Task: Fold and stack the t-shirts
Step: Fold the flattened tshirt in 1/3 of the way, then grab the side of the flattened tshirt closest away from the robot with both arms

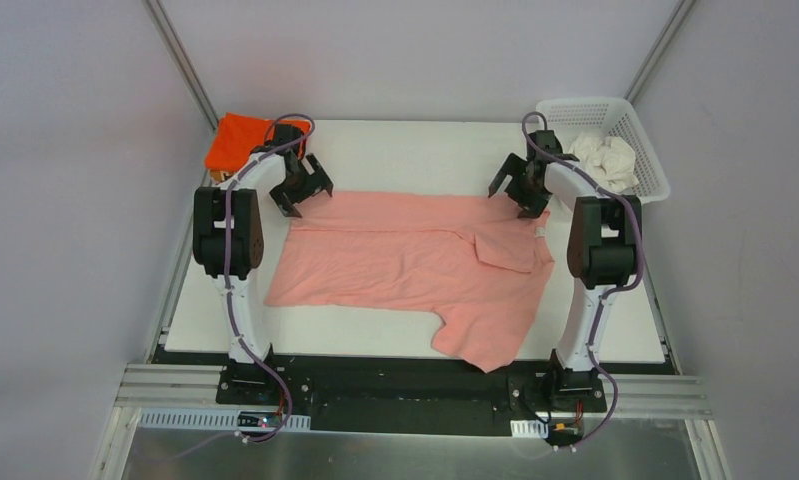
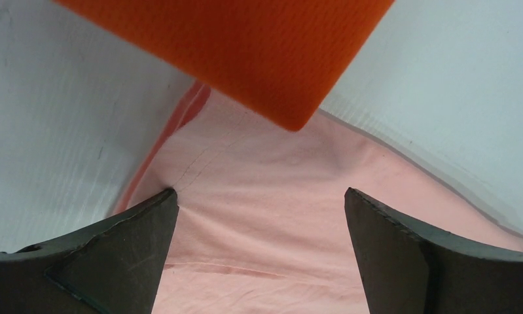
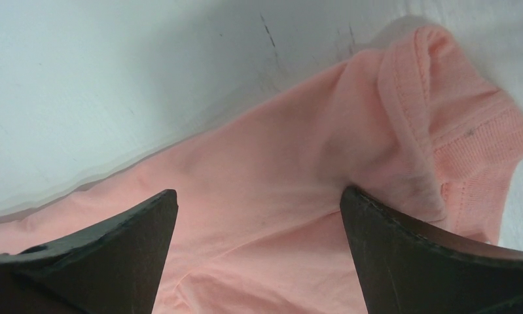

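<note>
A salmon pink t-shirt (image 1: 405,255) lies spread across the white table, one part hanging over the near edge. My left gripper (image 1: 303,190) is open over the shirt's far left corner; in the left wrist view the pink cloth (image 2: 265,222) shows between the spread fingers (image 2: 114,255). My right gripper (image 1: 520,195) is open over the far right corner, beside the ribbed collar or hem (image 3: 409,111), with pink cloth (image 3: 258,196) between its fingers (image 3: 429,255). A folded orange t-shirt (image 1: 240,140) sits at the far left corner and shows in the left wrist view (image 2: 245,46). A cream-white shirt (image 1: 605,160) is crumpled in the basket.
A white lattice basket (image 1: 635,125) stands at the far right corner. Grey walls enclose the table on three sides. The bare white table top (image 1: 425,150) shows behind the pink shirt.
</note>
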Action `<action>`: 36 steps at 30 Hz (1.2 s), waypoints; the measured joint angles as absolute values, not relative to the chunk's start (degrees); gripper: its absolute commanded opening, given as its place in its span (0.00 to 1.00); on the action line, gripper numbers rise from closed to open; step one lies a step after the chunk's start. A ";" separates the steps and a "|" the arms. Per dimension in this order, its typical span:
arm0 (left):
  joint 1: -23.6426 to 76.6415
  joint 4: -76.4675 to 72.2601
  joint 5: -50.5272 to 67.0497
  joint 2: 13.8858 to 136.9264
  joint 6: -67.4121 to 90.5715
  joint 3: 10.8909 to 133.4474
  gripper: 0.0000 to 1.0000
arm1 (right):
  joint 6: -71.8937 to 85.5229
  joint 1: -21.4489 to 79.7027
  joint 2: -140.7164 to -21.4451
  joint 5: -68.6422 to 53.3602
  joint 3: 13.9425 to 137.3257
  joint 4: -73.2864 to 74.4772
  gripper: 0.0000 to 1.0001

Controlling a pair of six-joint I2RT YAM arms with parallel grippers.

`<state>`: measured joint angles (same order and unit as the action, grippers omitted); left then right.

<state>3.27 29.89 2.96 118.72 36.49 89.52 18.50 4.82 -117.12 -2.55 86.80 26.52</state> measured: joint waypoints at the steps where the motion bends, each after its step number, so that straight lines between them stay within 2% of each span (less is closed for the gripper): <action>1: 3.27 29.93 2.76 119.09 36.53 90.24 0.99 | 18.31 4.78 -117.54 -2.90 87.44 26.41 0.99; 7: 2.87 30.57 2.20 119.63 36.27 93.91 0.99 | 17.28 4.62 -118.58 -3.70 91.22 27.46 1.00; 12: 2.52 31.24 2.42 113.54 35.40 91.24 0.99 | 17.30 5.87 -114.19 -0.43 91.18 30.17 1.00; 16: 2.52 32.69 1.28 99.07 35.46 81.52 0.99 | 18.68 9.19 -102.41 4.80 84.93 32.77 1.00; 23: 2.55 39.51 -5.48 66.26 41.80 58.33 0.99 | 27.16 19.64 -76.71 12.03 64.27 40.60 0.99; 28: 2.55 47.86 -10.70 54.00 49.41 45.71 0.99 | 31.90 22.28 -68.49 13.10 52.82 46.13 0.99; 32: 2.55 51.66 -13.45 51.05 55.02 39.88 0.91 | 33.85 22.92 -62.39 12.29 47.27 47.44 0.99; 36: 2.55 51.40 -15.25 53.52 58.30 38.33 0.79 | 34.59 24.12 -57.17 10.79 44.80 48.01 0.99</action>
